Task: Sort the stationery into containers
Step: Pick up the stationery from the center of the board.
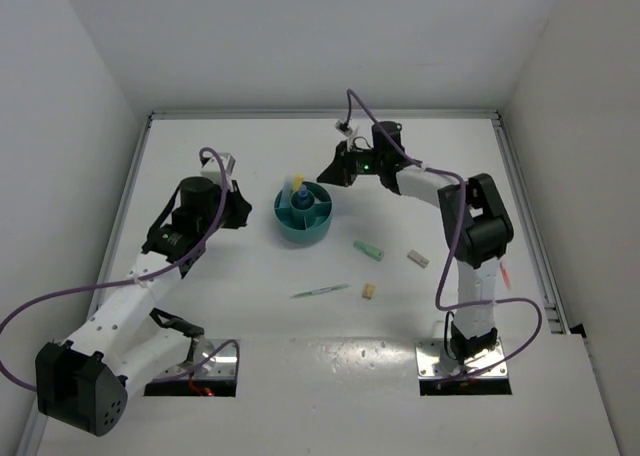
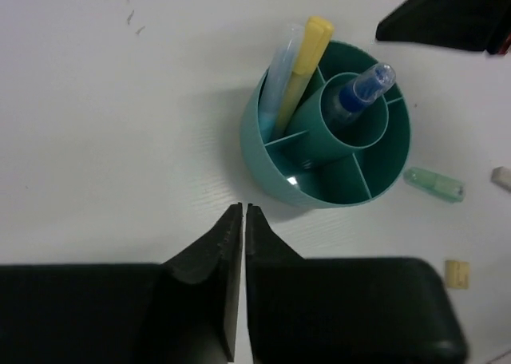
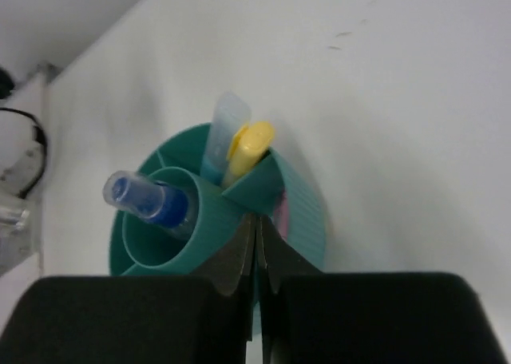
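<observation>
we read no text, label, brand, number or sign in any view. teal organiser (image 2: 271, 160) wall shows no lettering we can make out; small items on table too small to tell.

Surface: white table (image 1: 250, 306). Teal organiser (image 1: 300, 236) stands upright mid-table. Loose on the surface to my right of it: mint-green stick (image 1: 369, 249), beige stick (image 1: 418, 259), tan block (image 1: 368, 291), thin green pen (image 1: 320, 291), none touching. My left base plate (image 1: 215, 362) and right base plate (image 1: 432, 360) sit at near edge.
</observation>
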Available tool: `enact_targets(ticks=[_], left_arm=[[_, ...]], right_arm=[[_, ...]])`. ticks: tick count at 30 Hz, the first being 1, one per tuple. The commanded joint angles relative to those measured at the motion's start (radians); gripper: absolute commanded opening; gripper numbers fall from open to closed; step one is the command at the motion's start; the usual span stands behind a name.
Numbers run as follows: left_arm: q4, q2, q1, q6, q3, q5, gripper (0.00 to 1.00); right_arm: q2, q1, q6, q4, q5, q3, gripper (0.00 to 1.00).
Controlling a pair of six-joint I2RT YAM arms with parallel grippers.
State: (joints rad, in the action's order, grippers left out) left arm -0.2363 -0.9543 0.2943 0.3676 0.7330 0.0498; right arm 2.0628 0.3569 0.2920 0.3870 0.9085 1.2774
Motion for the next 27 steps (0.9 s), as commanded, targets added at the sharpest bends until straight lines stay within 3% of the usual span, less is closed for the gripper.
enact_targets(ticks=[1, 2, 3, 4, 5, 6, 7, 8, 9, 10, 13, 17, 18, 22, 27], left_arm=[[0.042, -0.014, -0.009, -0.013, -0.006, 0.045, 0.09], [0.042, -0.014, -0.009, -0.004, -0.006, 0.059, 0.09], [0.042, -0.023, -0.009, -0.004, -0.006, 0.059, 0.09], [0.042, -0.034, -0.009, -0.004, -0.006, 0.068, 0.09], [0.042, -0.034, -0.009, -0.004, 0.005, 0.068, 0.13], [0.042, -0.044, -0.009, -0.004, 0.005, 0.068, 0.31], [0.042, -0.044, -0.009, -0.004, 0.005, 0.068, 0.45], [0.042, -0.044, -0.009, -0.004, 0.014, 0.068, 0.58], [0.042, -0.044, -0.009, -0.004, 0.014, 0.068, 0.72], [0.032, -0.044, -0.009, -0.004, 0.014, 0.068, 0.75], [0.032, -0.044, -0.009, 0.005, 0.014, 0.068, 0.77], [0.023, -0.054, -0.009, 0.005, 0.014, 0.059, 0.77], [0.023, -0.054, -0.009, 0.005, 0.014, 0.059, 0.77], [0.023, -0.054, -0.009, 0.005, 0.014, 0.059, 0.77], [0.014, -0.054, -0.009, 0.005, 0.014, 0.059, 0.77]], right_arm=[[-0.145, -0.001, -0.273, -0.398, -0.213, 0.157, 0.0], [-0.161, -0.012, -0.286, -0.449, -0.335, 0.186, 0.0], [-0.171, -0.025, -0.286, -0.5, -0.382, 0.186, 0.16], [-0.184, -0.026, -0.315, -0.61, -0.439, 0.2, 0.74], [-0.184, -0.036, -0.38, -0.691, -0.428, 0.223, 0.82], [-0.161, -0.036, -0.474, -0.827, -0.466, 0.255, 0.83], [-0.15, -0.036, -0.508, -0.896, -0.485, 0.266, 0.74], [-0.15, -0.036, -0.543, -0.933, -0.502, 0.266, 0.57], [-0.15, -0.036, -0.577, -0.959, -0.551, 0.252, 0.32], [-0.183, -0.036, -0.591, -0.974, -0.56, 0.2, 0.06], [-0.26, -0.013, -0.678, -0.971, -0.606, 0.062, 0.11], [-0.236, 0.023, -0.755, -1.083, -0.597, 0.022, 0.31], [-0.236, 0.036, -0.755, -1.073, -0.597, -0.016, 0.38], [-0.268, 0.086, -0.758, -0.996, -0.625, -0.134, 0.53], [-0.268, 0.125, -0.723, -0.965, -0.68, -0.177, 0.58]])
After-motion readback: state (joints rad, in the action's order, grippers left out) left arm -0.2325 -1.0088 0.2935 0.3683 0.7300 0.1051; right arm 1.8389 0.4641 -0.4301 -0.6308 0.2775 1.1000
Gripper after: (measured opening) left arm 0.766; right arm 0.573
